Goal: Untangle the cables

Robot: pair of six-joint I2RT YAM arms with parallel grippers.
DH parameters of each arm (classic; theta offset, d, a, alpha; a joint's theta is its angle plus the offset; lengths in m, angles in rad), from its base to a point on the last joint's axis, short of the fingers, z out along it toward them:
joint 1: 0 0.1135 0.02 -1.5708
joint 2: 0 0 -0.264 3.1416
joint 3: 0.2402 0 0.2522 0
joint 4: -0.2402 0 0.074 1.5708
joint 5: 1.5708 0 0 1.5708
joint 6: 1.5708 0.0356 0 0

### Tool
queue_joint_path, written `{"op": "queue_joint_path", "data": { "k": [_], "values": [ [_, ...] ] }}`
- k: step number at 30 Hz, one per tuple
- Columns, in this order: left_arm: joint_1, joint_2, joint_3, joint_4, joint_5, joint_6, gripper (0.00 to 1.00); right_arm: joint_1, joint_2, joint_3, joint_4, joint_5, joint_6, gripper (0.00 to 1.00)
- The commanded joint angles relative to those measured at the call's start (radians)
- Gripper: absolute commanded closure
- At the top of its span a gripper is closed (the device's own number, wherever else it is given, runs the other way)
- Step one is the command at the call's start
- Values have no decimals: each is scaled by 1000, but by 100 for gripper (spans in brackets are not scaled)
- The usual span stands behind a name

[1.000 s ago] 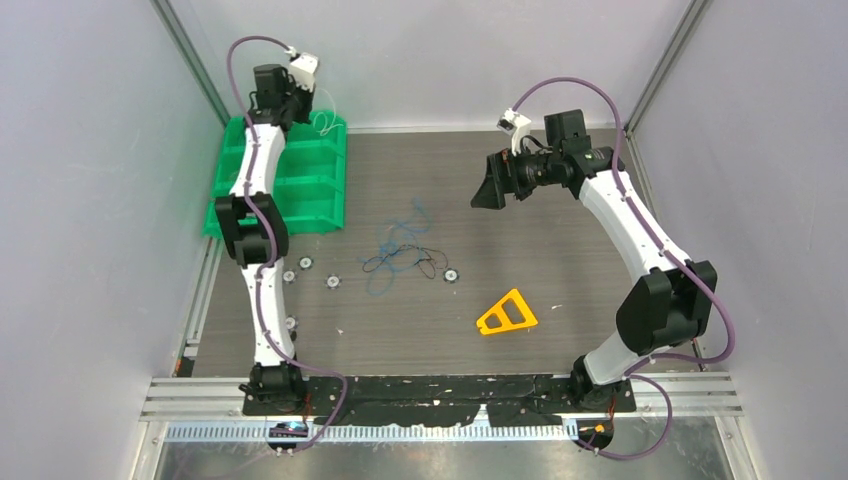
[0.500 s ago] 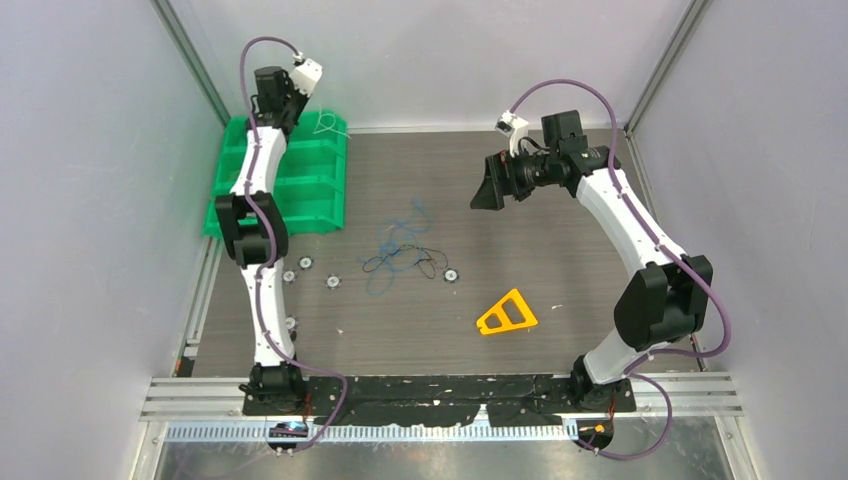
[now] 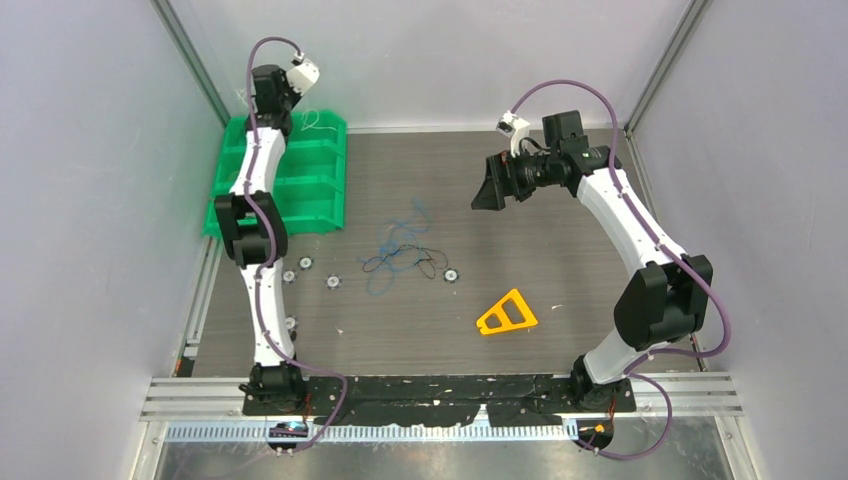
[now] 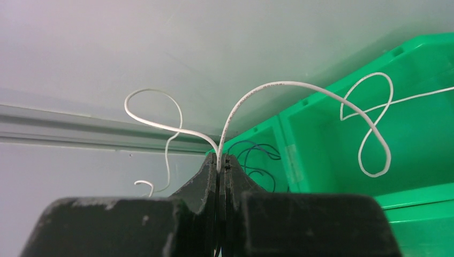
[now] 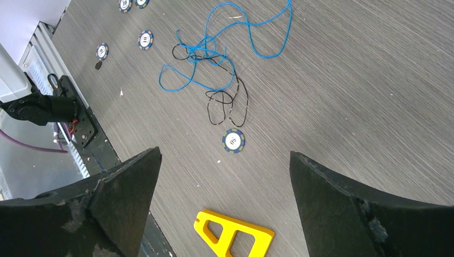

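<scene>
White cable (image 4: 278, 85): clamped between the closed fingers of the left gripper (image 4: 220, 160), held above the far end of the green bin (image 4: 423, 214), its loops hanging free. Blue cable (image 5: 251, 32) and black cable (image 5: 227, 101): intertwined mid-table (image 5: 375, 107), with a poker chip (image 5: 234, 140) just beside the black loops. Right gripper (image 5: 225, 154): spread wide, grasping nothing, hovering above the table.

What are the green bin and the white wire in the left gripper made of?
The green bin: likely moulded plastic, glossy, uniform colour with soft highlights. The white wire, pinched by the left gripper: apparently smooth plastic insulation holding springy loops; core unseen.
</scene>
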Motion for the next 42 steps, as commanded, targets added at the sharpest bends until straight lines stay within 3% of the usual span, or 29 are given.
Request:
{"op": "queue_joint_path", "data": {
  "k": [1,5,9,12,17,21,29,34,39,42],
  "values": [
    [9,-44,3,3,72,73,100,-11,-18,11,12,-21,-9,4],
    [-39,-47,-59,-16,109,190,100,-19,-6,15,11,-29,1,4],
    [-78,0,-14,-109,116,168,100,-22,4,24,10,-28,3,4],
    [-79,46,65,-198,115,88,100,-26,0,22,10,-23,0,4],
    [-62,35,84,-286,300,-83,100,-30,-12,6,9,-17,-2,4],
    [-21,44,104,-301,484,-266,94,-32,-6,8,5,-17,-4,4],
    [34,91,180,-284,500,-477,92,-37,12,21,1,-22,-1,4],
    [71,89,172,-254,569,-584,86,-37,19,25,2,-28,2,4],
    [70,90,168,-238,605,-579,81,-37,30,27,3,-36,10,4],
    [71,83,171,-231,586,-582,66,-37,30,28,5,-39,13,4]
  ]
}}
